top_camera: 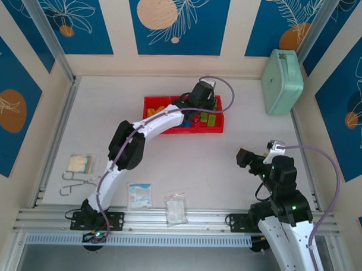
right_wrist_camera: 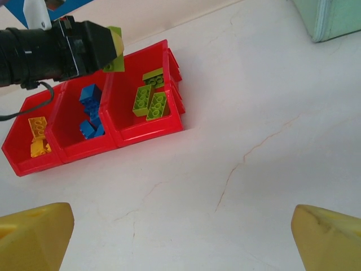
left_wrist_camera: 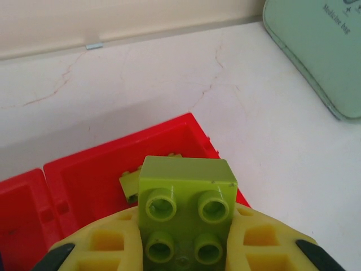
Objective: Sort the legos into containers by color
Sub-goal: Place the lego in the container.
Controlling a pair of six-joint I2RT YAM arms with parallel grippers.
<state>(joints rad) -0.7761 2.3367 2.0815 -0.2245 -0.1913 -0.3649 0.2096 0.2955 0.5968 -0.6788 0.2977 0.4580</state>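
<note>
Lime green lego (left_wrist_camera: 187,195) is pinched tight in the left pincer (left_wrist_camera: 184,248) over the green compartment (right_wrist_camera: 148,130) of the red tray (left_wrist_camera: 84,186), so imo it's drop time, next move = just let go; right pincer (right_wrist_camera: 180,237) idles spread wide w/ nothing in it.

I am making out one line of small dark lettering on the lid of the mint-green case (left_wrist_camera: 316,51), ahead and to the right of the jaws of my left gripper (left_wrist_camera: 186,248); it is looking like "Medicine bag". Blue print on a clear packet (top_camera: 139,195) well behind those jaws is coming out too small to read
</note>
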